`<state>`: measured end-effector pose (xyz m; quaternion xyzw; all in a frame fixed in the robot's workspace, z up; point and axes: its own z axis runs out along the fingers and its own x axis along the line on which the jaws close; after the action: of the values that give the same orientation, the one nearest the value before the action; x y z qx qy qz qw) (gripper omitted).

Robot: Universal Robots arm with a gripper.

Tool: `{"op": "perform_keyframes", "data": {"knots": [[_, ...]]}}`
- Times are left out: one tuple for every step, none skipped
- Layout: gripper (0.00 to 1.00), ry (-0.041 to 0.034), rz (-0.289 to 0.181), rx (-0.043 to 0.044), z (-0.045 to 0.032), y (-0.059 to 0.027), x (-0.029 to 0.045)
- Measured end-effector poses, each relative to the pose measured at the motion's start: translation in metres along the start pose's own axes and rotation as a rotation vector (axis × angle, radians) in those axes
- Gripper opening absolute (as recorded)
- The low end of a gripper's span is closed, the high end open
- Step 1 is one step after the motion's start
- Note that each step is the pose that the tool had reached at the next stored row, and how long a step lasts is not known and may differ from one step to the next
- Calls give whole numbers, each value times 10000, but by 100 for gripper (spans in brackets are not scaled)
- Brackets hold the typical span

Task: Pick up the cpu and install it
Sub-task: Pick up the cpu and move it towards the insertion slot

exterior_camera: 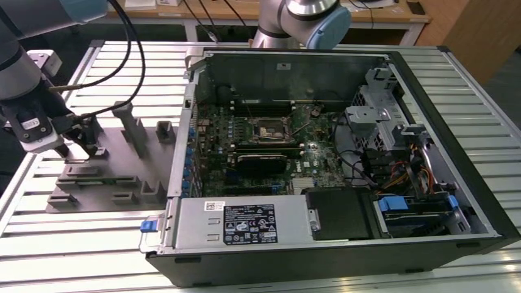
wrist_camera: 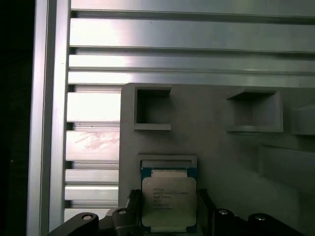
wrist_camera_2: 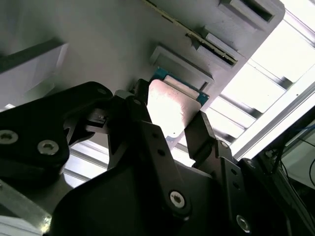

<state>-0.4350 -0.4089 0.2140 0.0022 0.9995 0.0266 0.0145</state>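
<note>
The cpu [wrist_camera_2: 170,110] is a small flat square chip with a pale silver top and a green rim. It sits between the two black fingers of my gripper [wrist_camera_2: 170,118], which press on its opposite edges. In the first wrist view the cpu [wrist_camera: 169,199] lies at a shallow pocket of the grey fixture [wrist_camera: 221,147], with my gripper [wrist_camera: 169,211] around it. In the exterior view my gripper [exterior_camera: 75,149] hangs low over the grey fixture [exterior_camera: 97,183], at that view's left. The black cpu socket [exterior_camera: 269,130] lies on the motherboard inside the open computer case [exterior_camera: 326,238].
The grey fixture carries upright posts [exterior_camera: 130,125] and blocks close to my gripper. A cable [exterior_camera: 134,73] loops from the arm above it. The case wall [exterior_camera: 185,146] rises between fixture and motherboard. A second robot arm [exterior_camera: 305,18] stands behind the case.
</note>
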Motion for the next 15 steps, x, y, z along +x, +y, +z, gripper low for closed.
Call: {"op": "perform_keyframes", "data": {"knots": [[54, 1, 0, 1, -14, 1, 0], [54, 1, 0, 1, -26, 1, 0], [54, 0, 0, 1, -38, 2, -1], [54, 0, 0, 1, -51, 3, -1], [54, 0, 0, 0, -65, 3, -2], [54, 0, 0, 0, -79, 4, -2], [54, -1, 0, 1, -95, 5, -3], [54, -2, 0, 0, -111, 6, -3], [54, -3, 0, 0, -129, 7, -4], [54, -3, -1, 0, -147, 8, -4], [54, -3, 0, 0, -166, 9, -5], [54, -4, -1, 0, -185, 10, -6], [54, -4, -1, 0, -204, 11, -6], [54, -5, -1, 1, -225, 13, -7], [54, -6, -1, 0, -244, 14, -7]]}}
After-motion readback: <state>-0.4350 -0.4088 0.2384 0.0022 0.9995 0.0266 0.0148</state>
